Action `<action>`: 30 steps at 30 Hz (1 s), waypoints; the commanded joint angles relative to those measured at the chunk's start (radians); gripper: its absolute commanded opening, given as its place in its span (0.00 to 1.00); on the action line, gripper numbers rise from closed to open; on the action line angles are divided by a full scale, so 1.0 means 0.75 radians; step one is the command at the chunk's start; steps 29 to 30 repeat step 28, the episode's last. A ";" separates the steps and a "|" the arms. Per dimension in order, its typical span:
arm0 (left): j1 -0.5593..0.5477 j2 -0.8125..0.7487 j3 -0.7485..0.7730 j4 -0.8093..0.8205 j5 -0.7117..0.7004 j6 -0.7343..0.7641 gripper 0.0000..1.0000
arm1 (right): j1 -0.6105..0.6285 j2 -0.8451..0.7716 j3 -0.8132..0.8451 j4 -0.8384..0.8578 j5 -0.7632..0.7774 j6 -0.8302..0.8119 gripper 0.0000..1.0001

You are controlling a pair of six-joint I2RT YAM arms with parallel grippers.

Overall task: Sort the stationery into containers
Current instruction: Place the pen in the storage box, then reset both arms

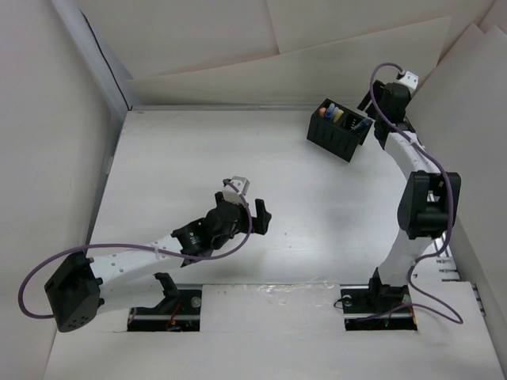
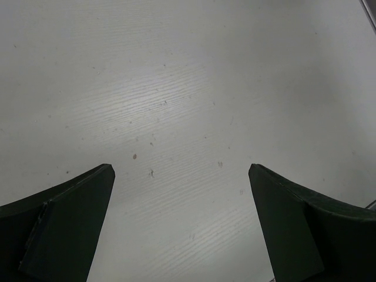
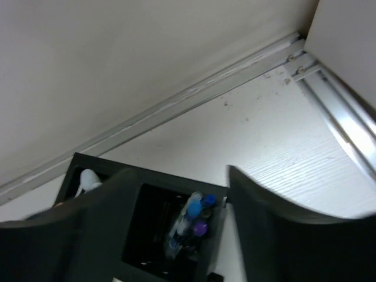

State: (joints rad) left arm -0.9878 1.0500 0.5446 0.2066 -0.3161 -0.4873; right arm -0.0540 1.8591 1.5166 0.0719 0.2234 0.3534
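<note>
The two arms start at the near edge of the tabletop. The left arm lies low and reaches toward the middle. Its left end effector hangs over a bare white spot. In the left wrist view, its two dark fingers are spread wide. Only the tabletop shows between them, and they hold nothing.

The right arm stands up tall and bends toward the far right corner. The right end effector is there, just beside the right end of the black box.

The box sits far back on the right, near the back wall, and it is turned at a slant. Its ribbed side faces the arms. Pens poke up out of it. From above there is an orange tip, some yellow and some blue.

In the right wrist view, the right end effector has its fingers held wide apart. One square hole of the box shows in the gap between them. Pens with blue and purple tops stand in that hole. The left finger covers part of the other hole, where something white peeks out. The fingers look blurry, and I cannot tell if they touch the box.
</note>
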 commanded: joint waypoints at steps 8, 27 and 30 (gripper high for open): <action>0.000 -0.048 0.027 0.050 0.012 -0.041 1.00 | 0.105 -0.326 -0.093 0.001 0.011 -0.036 1.00; 0.000 -0.651 -0.108 -0.001 0.061 -0.093 1.00 | 0.499 -1.096 -0.782 -0.386 0.132 0.050 1.00; 0.000 -0.633 -0.108 -0.026 0.047 -0.093 1.00 | 0.514 -1.096 -0.783 -0.411 0.132 0.050 1.00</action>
